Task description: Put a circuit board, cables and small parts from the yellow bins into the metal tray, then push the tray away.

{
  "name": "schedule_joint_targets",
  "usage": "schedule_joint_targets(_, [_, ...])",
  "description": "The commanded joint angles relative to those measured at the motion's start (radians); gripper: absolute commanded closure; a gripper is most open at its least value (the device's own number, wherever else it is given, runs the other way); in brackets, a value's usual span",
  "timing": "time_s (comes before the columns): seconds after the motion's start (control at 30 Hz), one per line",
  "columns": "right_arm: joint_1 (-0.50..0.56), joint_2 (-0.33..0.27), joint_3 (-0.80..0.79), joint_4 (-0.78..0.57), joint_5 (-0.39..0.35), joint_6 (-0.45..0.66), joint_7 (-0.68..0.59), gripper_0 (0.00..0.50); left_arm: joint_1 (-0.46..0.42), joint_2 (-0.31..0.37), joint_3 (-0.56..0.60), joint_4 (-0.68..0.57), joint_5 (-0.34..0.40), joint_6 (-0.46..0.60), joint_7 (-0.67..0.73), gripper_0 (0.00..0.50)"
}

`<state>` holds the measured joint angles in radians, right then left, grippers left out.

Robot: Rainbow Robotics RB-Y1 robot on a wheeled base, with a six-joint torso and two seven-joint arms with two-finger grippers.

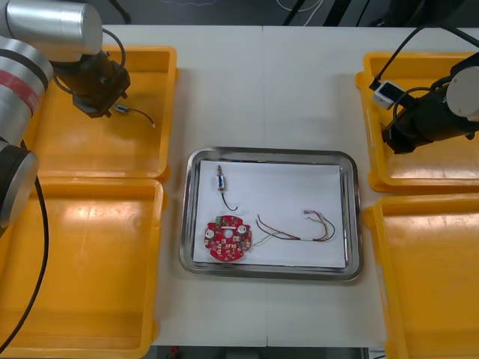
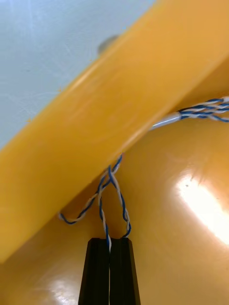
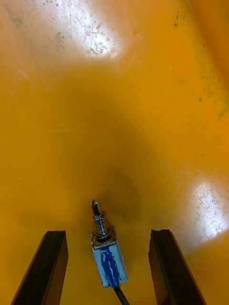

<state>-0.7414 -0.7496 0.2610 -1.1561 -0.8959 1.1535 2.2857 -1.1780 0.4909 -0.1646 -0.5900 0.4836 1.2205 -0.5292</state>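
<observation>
In the left wrist view my left gripper [image 3: 109, 233] is open low over the floor of the far left yellow bin [image 1: 161, 82], and a small metal part [image 3: 107, 255] with a blue wrap and a black lead lies between its fingers. The front view shows this gripper [image 1: 98, 110] beside the part [image 1: 124, 110]. My right gripper [image 2: 109, 241] is shut on a twisted blue and white cable [image 2: 112, 187] next to the wall of the far right yellow bin [image 1: 370, 120]; the front view has this gripper [image 1: 391, 140] at that bin's inner edge. The metal tray [image 1: 187, 224] lies between the bins.
On the tray's white inside lie a round red circuit board [image 1: 228, 238], a small metal part [image 1: 221, 180] with a black lead, and red and yellow cables [image 1: 288, 228]. The near left bin [image 1: 82, 269] and near right bin [image 1: 434, 277] flank the tray.
</observation>
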Motion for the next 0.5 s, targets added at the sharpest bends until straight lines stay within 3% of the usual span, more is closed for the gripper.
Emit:
schedule_joint_targets(0.03, [-0.061,-0.043,-0.036,-0.025,-0.014,0.114,-0.005,0.500,0.009,-0.008,-0.026,-0.010,0.006,-0.013,-0.002,0.000])
schedule_joint_targets(0.23, [-0.092,-0.073,-0.091,-0.025,-0.026,0.224,-0.008,0.500,0.015,-0.017,-0.026,-0.010,-0.005,-0.016,-0.003,0.000])
schedule_joint_targets(0.5, [-0.093,-0.154,-0.091,-0.025,-0.048,0.238,-0.014,0.500,0.041,-0.018,-0.024,-0.010,-0.008,-0.049,-0.009,0.000])
